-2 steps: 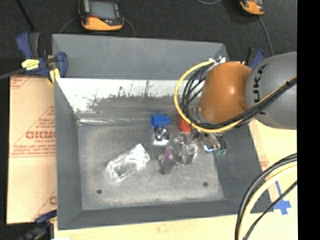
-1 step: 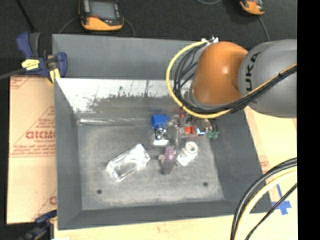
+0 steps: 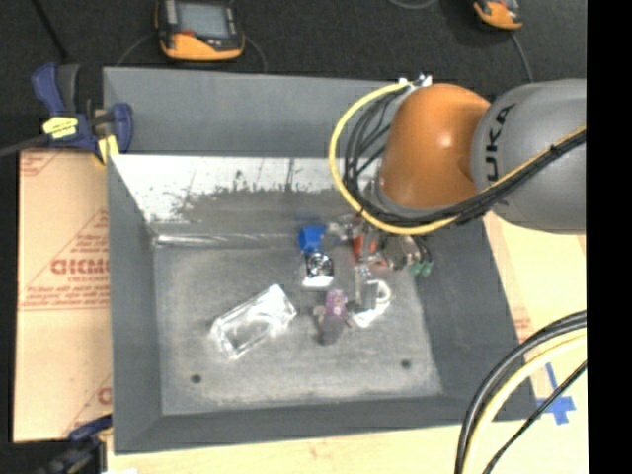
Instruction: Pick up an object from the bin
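White curved item [image 3: 373,304], beside a purple-and-dark piece [image 3: 333,314], lies just beside my end effector [image 3: 363,273]; its grip state I cannot tell. Nothing appears lifted; pickup pending.

— The bin [image 3: 133,294]?
— Grey metal, matt; its wall at twelve o'clock is scratched.
— The clear pack [image 3: 253,321] at seven o'clock?
— Glossy plastic. The orange cover [image 3: 430,146] looks smooth and shiny.
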Action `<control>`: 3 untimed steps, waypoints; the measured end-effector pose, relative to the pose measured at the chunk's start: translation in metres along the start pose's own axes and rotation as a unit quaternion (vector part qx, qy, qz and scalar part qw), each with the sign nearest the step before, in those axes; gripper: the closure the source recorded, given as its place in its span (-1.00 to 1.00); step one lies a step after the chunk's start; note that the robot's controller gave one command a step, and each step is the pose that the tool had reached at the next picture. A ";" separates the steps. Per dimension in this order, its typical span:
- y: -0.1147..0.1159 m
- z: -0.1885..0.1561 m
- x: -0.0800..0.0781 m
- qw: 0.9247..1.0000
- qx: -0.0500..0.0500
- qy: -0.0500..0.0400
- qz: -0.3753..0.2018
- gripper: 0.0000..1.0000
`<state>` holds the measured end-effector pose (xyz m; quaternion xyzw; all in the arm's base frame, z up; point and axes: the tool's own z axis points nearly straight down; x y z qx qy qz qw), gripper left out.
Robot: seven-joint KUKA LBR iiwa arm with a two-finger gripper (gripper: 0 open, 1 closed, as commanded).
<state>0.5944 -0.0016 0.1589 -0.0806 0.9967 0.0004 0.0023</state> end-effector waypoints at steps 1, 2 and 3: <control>-0.004 0.090 0.022 0.998 0.000 0.002 0.058 -1.00; -0.004 0.087 0.020 0.998 0.001 -0.001 0.057 1.00; -0.007 -0.058 -0.020 0.999 0.002 -0.005 0.048 1.00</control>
